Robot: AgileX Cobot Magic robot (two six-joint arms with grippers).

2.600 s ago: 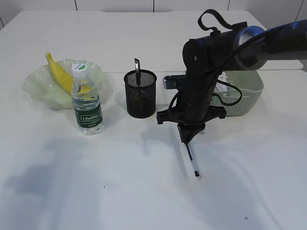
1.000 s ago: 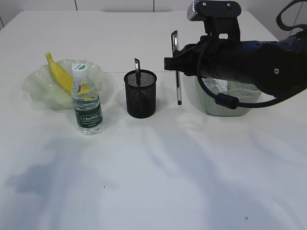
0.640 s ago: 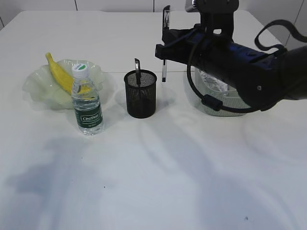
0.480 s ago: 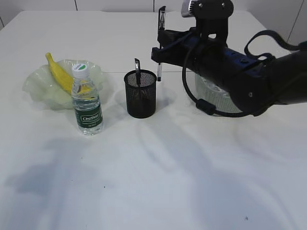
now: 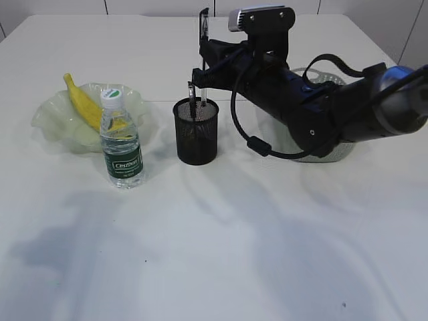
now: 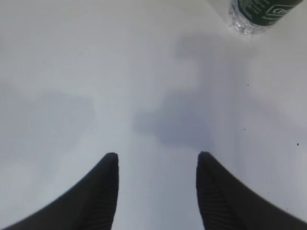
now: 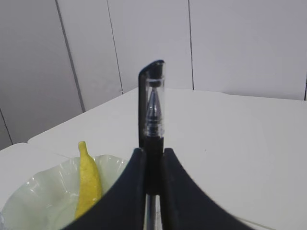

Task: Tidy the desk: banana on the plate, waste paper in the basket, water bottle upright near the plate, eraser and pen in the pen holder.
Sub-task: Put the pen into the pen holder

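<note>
Pen poised over the holder.
Your right end effector [image 7: 152, 167] gripped the pen [image 5: 203, 57] upright above the pen holder [image 5: 196, 131]; lowering and letting go came next, while your left end effector [image 6: 156, 163] hung empty at seven o'clock.

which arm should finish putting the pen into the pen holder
Right. The right claw is shut on the pen, upright above the pen holder. The left claw is open over bare table, holding nothing.

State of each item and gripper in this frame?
pen: upright, gripped, tip over holder
right gripper: shut on pen
left gripper: open, empty
pen holder: upright, one item already inside
banana: on plate
plate: holding banana
water bottle: upright, capped, beside plate
basket: upright, behind arm
</note>
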